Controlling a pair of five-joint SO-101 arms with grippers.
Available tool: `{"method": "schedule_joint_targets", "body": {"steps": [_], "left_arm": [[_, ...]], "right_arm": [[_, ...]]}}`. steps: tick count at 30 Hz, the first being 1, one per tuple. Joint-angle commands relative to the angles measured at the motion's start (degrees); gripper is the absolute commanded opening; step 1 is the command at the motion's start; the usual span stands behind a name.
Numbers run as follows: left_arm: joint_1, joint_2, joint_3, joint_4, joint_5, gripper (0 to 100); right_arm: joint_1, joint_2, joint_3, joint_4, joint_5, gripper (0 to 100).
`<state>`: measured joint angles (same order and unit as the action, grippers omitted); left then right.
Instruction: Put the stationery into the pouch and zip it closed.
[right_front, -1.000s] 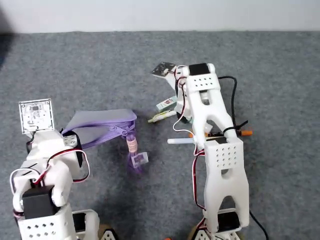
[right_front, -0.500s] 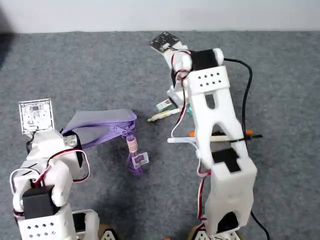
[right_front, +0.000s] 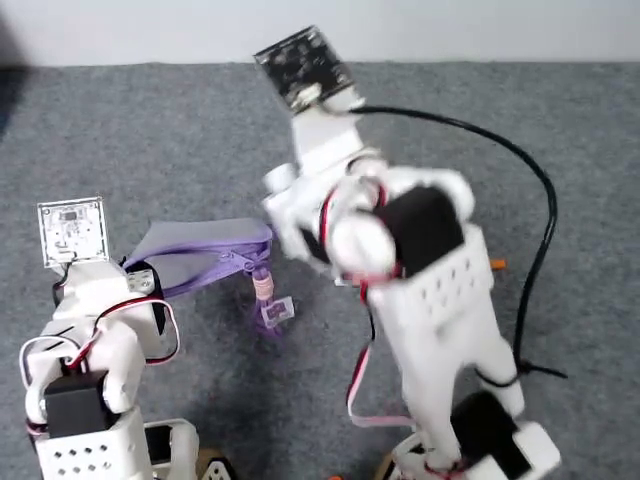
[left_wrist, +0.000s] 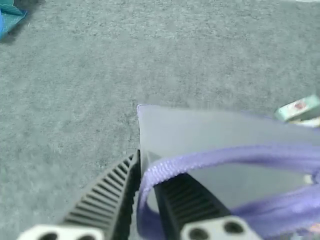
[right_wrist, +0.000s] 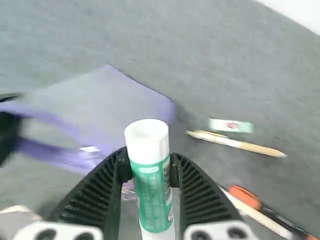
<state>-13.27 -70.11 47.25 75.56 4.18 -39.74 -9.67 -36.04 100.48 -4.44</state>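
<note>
the left gripper is pinched tight on the purple zip edge of the pouch, at the end close to the left arm. the pouch is held up off the grey mat. its zip pull, with a small tag on it, hangs at the other end.

the right arm is up high over the middle of the mat, just beside that far end of the pouch. the right gripper is closed around a glue stick with a white cap and a green label. the stick stands up between the two black fingers. it is held up off the mat, and the pouch is down below it.

more things lie on the mat. there is a small green and white eraser with a yellow pencil just beside it. an orange pen lies near them.
</note>
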Motion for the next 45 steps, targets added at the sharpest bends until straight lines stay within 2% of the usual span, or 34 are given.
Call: {"method": "schedule_joint_targets", "body": {"steps": [1, 10, 21, 33, 38, 45], "left_arm": [[-0.4, 2.0, -6.8, -0.4, 0.4, 1], [-0.4, 17.5, -16.5, 2.8, 2.2, 1], [-0.4, 19.6, -16.6, 3.3, 4.3, 1], [-0.6, 19.6, -16.5, 4.1, 4.7, 1], [-0.5, 19.6, -16.5, 4.1, 4.7, 1], [-0.4, 19.6, -16.5, 4.7, 4.7, 1]], "right_arm": [[-4.4, -4.5, -0.4, -1.8, -5.0, 0.8], [-9.9, -4.6, 2.5, -22.0, -6.2, 0.8], [-9.9, -4.9, 22.9, -50.0, -5.9, 0.8], [-9.8, -4.9, 41.5, -67.2, -5.9, 0.8], [-9.9, -4.9, 45.3, -78.5, -5.9, 0.8], [-10.2, -4.4, 46.9, -83.9, -5.9, 0.8]]}}
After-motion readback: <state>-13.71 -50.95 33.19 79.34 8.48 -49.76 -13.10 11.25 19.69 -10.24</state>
